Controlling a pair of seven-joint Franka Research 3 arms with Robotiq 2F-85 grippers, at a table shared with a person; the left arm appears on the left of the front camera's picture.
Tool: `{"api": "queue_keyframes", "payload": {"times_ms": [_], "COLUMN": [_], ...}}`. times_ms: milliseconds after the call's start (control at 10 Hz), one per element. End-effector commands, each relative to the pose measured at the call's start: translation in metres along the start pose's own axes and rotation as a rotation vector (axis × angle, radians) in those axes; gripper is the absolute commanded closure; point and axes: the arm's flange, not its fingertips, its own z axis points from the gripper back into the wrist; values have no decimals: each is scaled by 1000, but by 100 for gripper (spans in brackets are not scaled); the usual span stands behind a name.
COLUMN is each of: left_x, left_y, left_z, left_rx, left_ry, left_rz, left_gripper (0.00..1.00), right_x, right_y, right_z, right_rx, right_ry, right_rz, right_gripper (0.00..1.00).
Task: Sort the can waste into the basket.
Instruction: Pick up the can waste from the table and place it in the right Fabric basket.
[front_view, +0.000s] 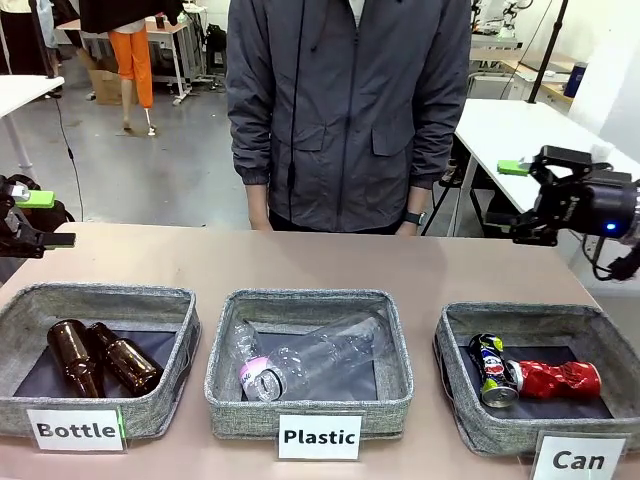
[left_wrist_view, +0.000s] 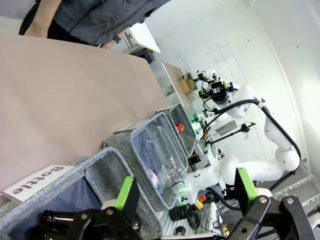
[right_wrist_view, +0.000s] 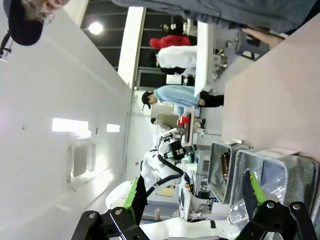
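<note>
Two brown bottles (front_view: 100, 358) in Bottle bin (front_view: 30, 310), clear bottles (front_view: 305, 358) in Plastic bin (front_view: 400, 345)

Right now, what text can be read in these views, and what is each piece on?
"Bottle": white label on the left bin.
"Plastic": white label on the middle bin.
"Can": white label on the basket.
Print on the dark can: too small to read.

Both cans (front_view: 532, 376) inside "Can" basket (front_view: 470, 425)

Inside the grey woven basket (front_view: 460, 415) with its white "Can" label, a shiny red crushed can (front_view: 556, 379) lies beside a dark blue-black can (front_view: 492, 368) printed yellow and red.
</note>
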Motion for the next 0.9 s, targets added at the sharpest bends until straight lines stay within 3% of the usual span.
{"api": "queue_keyframes", "payload": {"times_ms": [0,800], "left_x": [1,1], "left_y": [-3,-3], "left_z": [-2,-2], "left_rx": [-3,-3], "left_ry": [-12,-12], "left_rz": [-6,-6], "left_gripper": [0,0], "right_x": [6,6], "right_y": [2,2], "right_z": [26,26], "right_rx": [7,7], "right_ry": [-21,-21], "right_rz": [8,8], "right_gripper": [0,0]}}
